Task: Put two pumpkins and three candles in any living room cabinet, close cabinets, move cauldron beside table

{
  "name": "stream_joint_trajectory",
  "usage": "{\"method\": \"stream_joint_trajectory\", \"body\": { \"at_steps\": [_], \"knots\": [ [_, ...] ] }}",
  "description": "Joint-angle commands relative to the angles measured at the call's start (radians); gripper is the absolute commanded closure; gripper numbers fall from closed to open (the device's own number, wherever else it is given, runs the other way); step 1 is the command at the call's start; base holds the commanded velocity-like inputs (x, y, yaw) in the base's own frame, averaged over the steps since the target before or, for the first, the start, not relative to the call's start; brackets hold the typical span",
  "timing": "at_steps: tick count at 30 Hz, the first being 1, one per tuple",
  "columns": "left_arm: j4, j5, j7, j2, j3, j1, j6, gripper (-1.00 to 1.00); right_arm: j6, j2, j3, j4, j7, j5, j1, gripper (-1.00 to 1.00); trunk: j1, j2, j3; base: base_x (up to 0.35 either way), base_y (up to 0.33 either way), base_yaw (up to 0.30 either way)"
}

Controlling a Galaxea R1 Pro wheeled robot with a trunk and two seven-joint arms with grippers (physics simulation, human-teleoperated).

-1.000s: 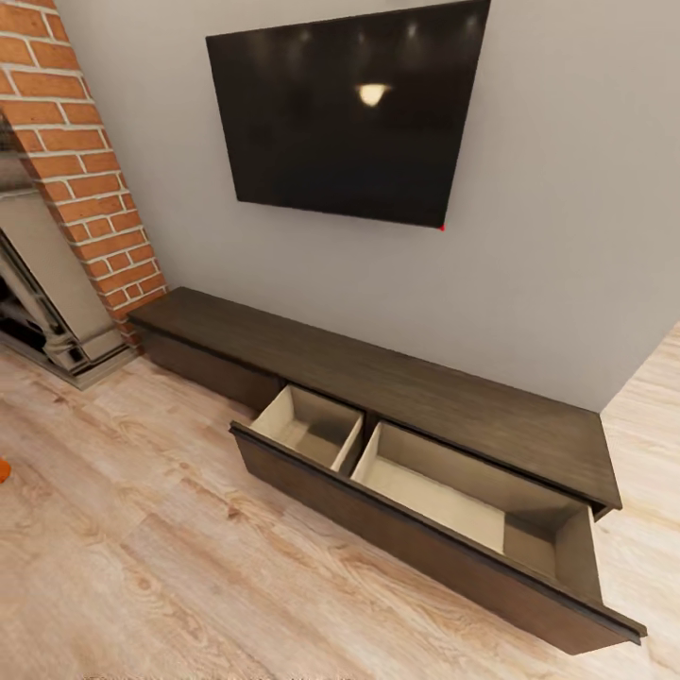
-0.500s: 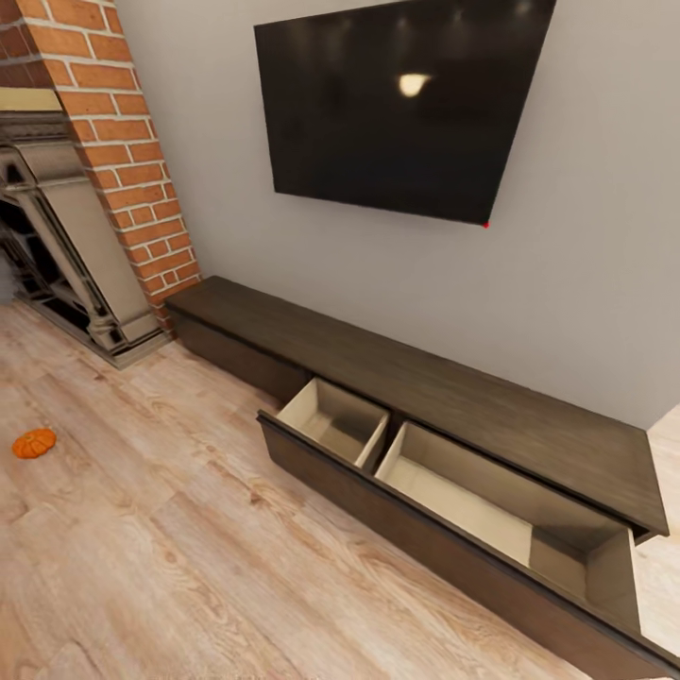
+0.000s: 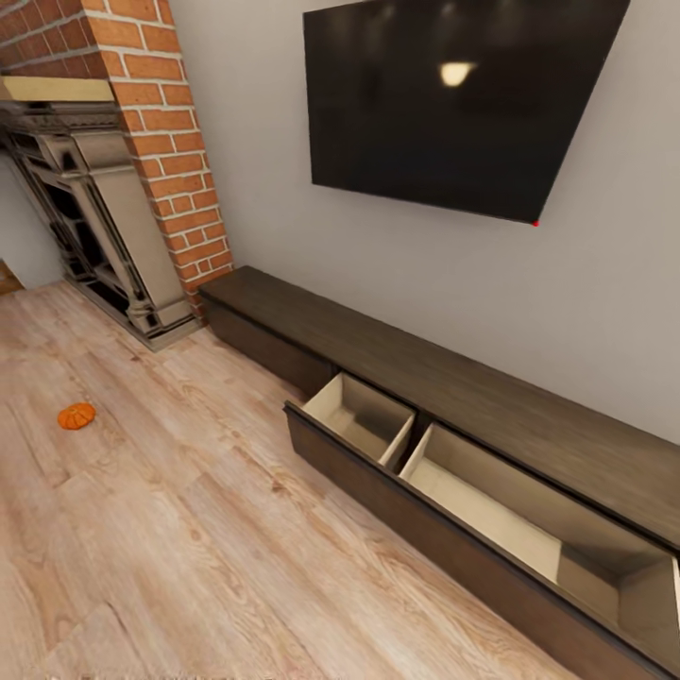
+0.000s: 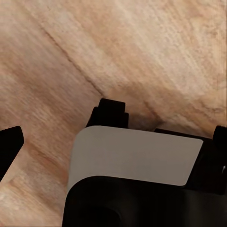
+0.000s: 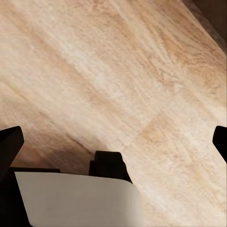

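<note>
One small orange pumpkin [image 3: 76,416] lies on the wooden floor at the left of the head view, well apart from the cabinet. The long, low, dark brown cabinet [image 3: 453,387] runs along the grey wall. Its wide drawer [image 3: 491,501] stands pulled out, with two pale wood compartments that look empty. In the left wrist view my left gripper [image 4: 113,142] is open over bare floor, its black fingertips [image 4: 9,144] spread to the frame edges. My right gripper [image 5: 113,139] is open too, fingertips [image 5: 8,142] wide apart above the floor.
A brick column [image 3: 170,142] and a grey stone fireplace [image 3: 104,227] stand at the left end of the cabinet. A large black TV [image 3: 453,104] hangs on the wall above it. Wooden floor [image 3: 189,548] spreads in front.
The head view has swung to the left, so the cabinet and TV slid right in the picture. The pumpkin and more of the fireplace have come into view.
</note>
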Motion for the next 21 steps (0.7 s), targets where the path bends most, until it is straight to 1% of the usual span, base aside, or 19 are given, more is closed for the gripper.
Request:
{"method": "stream_joint_trajectory", "body": {
  "at_steps": [1, 21],
  "knots": [
    [0.0, 0.0, 0.0, 0.0, 0.0, 0.0, 0.0, -1.0, 0.0, 0.0, 0.0, 0.0, 0.0, 0.0, 0.0, -1.0, 0.0, 0.0, -0.001, 0.0, 0.0, 0.211],
    [0.002, 0.002, 0.0, 0.002, 0.0, 0.0, -0.002, -1.0, 0.0, 0.0, 0.0, 0.0, 0.0, 0.0, 0.0, -1.0, 0.0, 0.0, -0.025, 0.0, 0.0, 0.211]
  ]
}}
